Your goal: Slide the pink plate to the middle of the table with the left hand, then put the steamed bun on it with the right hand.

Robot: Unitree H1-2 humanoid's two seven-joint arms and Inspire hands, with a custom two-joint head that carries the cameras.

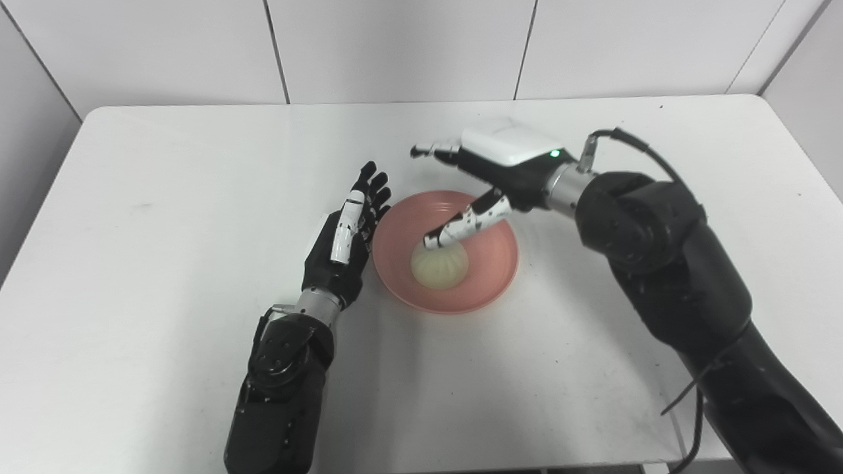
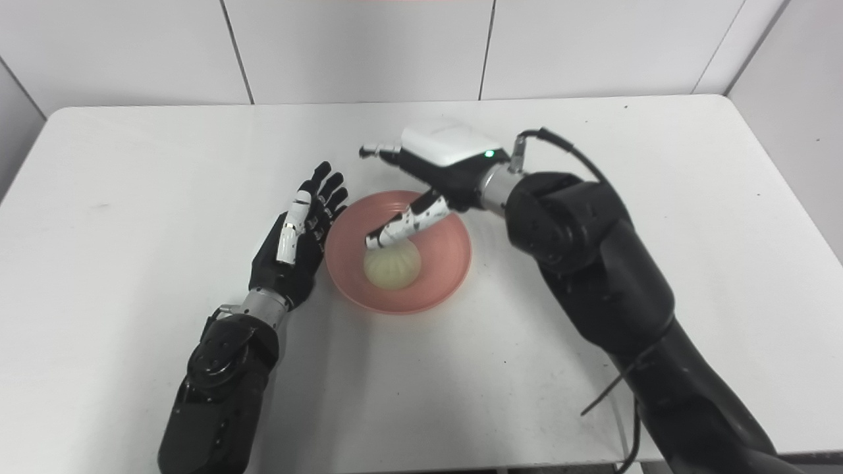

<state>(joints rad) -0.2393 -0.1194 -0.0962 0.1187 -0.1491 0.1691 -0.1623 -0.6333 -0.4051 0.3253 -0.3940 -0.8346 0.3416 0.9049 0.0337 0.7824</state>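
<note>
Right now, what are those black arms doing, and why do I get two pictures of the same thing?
Those arms belong to a robot that stands at a white table. Each arm ends in a hand with fingers. The two pictures come from two cameras on the robot's head, side by side like eyes, so they show one scene from slightly different spots. On the table sits a pink plate, and a steamed bun lies on it. The left hand is open just beside the plate and holds nothing. The right hand hovers over the plate, open, with one of its fingers reaching down to the bun.
</note>
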